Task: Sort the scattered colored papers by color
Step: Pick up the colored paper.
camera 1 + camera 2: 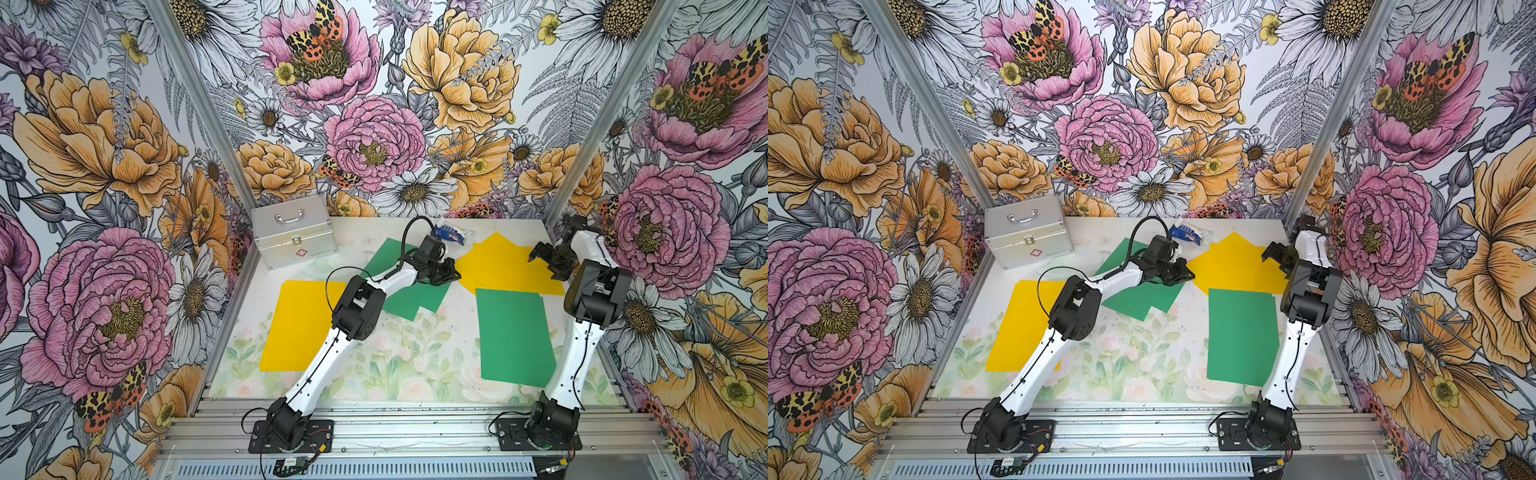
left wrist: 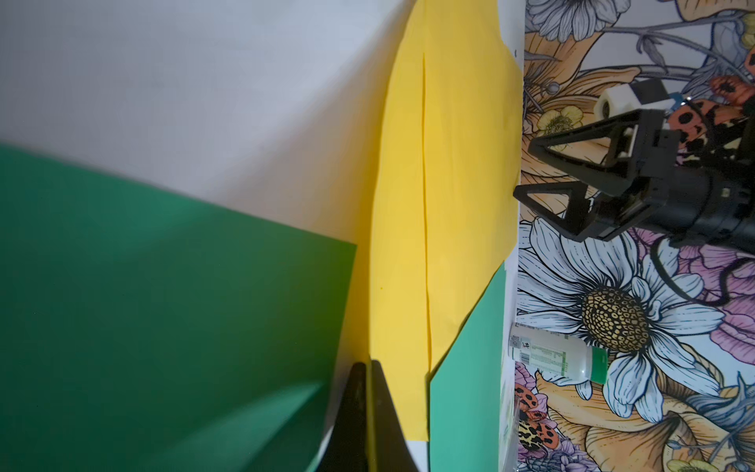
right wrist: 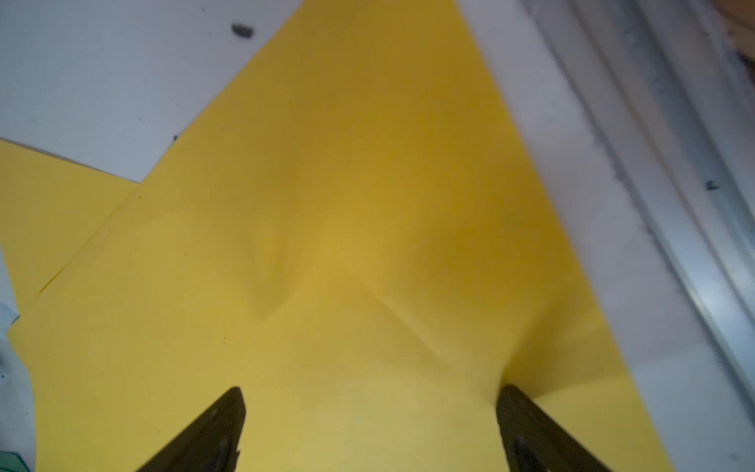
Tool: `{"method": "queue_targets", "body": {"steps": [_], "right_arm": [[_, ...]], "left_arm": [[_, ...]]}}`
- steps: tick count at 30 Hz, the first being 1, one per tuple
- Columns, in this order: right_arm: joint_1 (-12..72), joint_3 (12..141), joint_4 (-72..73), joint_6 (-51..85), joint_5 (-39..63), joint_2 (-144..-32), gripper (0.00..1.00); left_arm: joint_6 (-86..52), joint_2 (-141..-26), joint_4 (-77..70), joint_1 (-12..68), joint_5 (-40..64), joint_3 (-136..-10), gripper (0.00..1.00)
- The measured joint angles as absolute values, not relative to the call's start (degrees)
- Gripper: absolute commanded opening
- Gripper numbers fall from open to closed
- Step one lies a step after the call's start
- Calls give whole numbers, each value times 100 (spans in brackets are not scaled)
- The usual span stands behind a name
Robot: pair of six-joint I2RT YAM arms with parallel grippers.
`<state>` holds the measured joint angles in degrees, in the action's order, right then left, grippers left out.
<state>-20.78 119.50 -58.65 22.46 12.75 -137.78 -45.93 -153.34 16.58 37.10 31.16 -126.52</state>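
Left pincer point(image 1: 454, 274) is clenched on the edge of the yellow pile point(image 1: 503, 266), upper right of the table in both top views. My wrist view shows yellow paper nipped between the fingers point(image 2: 351, 417). My right pincer point(image 1: 544, 259) stands spread, tips pressing wrinkles into the same pile. Single yellow sheet point(image 1: 299, 324): lower left. Green pile point(image 1: 419, 297): centre. Another green pile point(image 1: 511, 336): lower right. The silver case point(image 1: 293, 232) bears a red emblem. Print on it and on the blue packet point(image 1: 449, 235) is unreadable.
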Motion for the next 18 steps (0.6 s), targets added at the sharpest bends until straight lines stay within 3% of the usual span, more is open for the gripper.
{"method": "queue_targets", "body": {"steps": [18], "right_arm": [[-1072,11113,-5483,2338,1887,-13150,99]], "left_arm": [[-4152,-13067,1332,3127,2668,-10055,0]]}}
